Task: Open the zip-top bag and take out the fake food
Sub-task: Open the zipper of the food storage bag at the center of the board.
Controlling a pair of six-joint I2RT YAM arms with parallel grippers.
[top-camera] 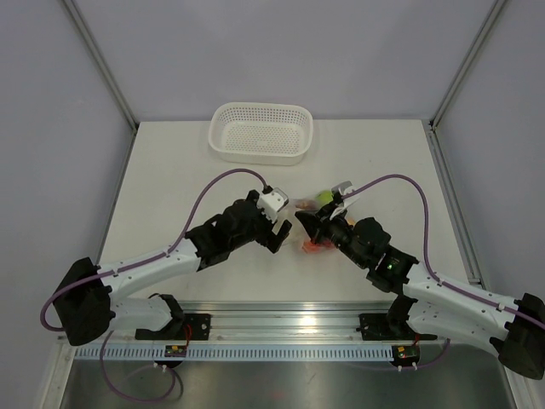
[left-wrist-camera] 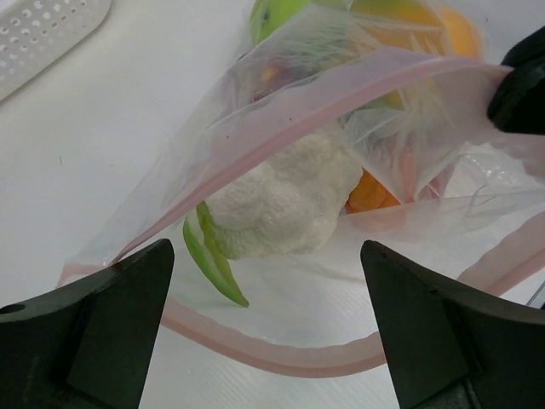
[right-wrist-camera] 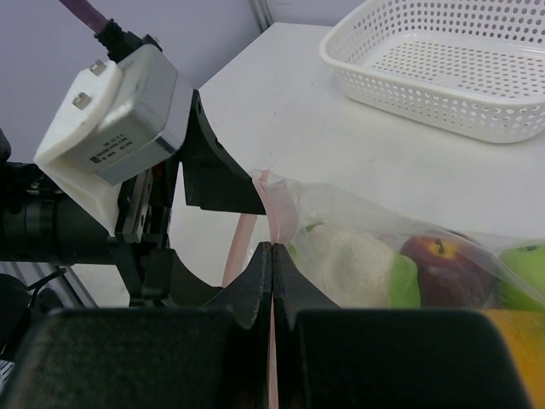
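Observation:
The zip-top bag [left-wrist-camera: 255, 128] lies at the table's middle [top-camera: 308, 204] with its mouth gaping toward my left gripper. Inside are fake food pieces: a white cauliflower [left-wrist-camera: 281, 200] with green leaves, an orange piece [left-wrist-camera: 375, 192], a green apple [right-wrist-camera: 519, 268] and a dark red apple [right-wrist-camera: 438, 260]. My left gripper [left-wrist-camera: 266, 341] is open, its fingers hovering above the lower pink zip strip [left-wrist-camera: 281, 362], which lies on the table. My right gripper [right-wrist-camera: 272, 256] is shut on the upper pink zip strip [right-wrist-camera: 281, 213] and holds that lip up. Both grippers meet at the bag [top-camera: 298, 228].
A white perforated basket [top-camera: 261, 132] stands empty at the table's far middle; it also shows in the right wrist view [right-wrist-camera: 443, 68] and the left wrist view [left-wrist-camera: 43, 34]. The left wrist's camera housing [right-wrist-camera: 119, 111] sits close to my right gripper.

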